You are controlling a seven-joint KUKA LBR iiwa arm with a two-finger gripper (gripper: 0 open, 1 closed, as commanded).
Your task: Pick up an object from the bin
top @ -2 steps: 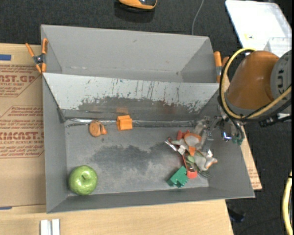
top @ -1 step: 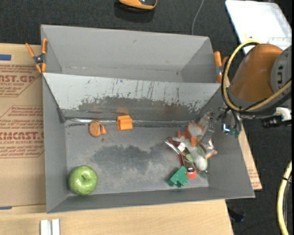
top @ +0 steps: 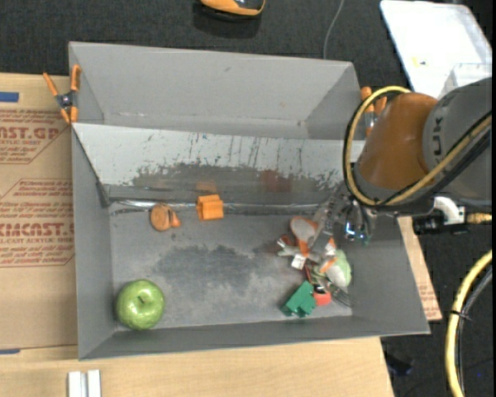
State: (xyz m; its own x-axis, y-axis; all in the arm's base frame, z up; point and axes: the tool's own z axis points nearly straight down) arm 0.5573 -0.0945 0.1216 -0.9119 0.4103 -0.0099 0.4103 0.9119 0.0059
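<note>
Several small things lie in a heap (top: 314, 259) at the right end of the bin's (top: 223, 98) floor, and the gripper (top: 344, 222) is seen low over the upper right edge of that heap. It is dark and partly masked by the wrist and its cables, so whether it is open or closed cannot be told, nor whether anything is in its grasp. Nearest to it are a pale, orange-tinged piece (top: 302, 226) and a whitish-green rounded thing (top: 339, 270); the tangled white and orange bits between them cannot be identified. At the heap's lower edge a green block (top: 298, 302) is found, with a small red piece (top: 321, 298) touching it on the right. Well apart, by the back wall, an orange cube (top: 210, 208) and an orange-brown lump (top: 160, 217) are set near each other, and a green apple (top: 140, 303) is placed in the front left corner. An orange cover (top: 397, 147) is borne on the arm, which is cut off at the right
</note>
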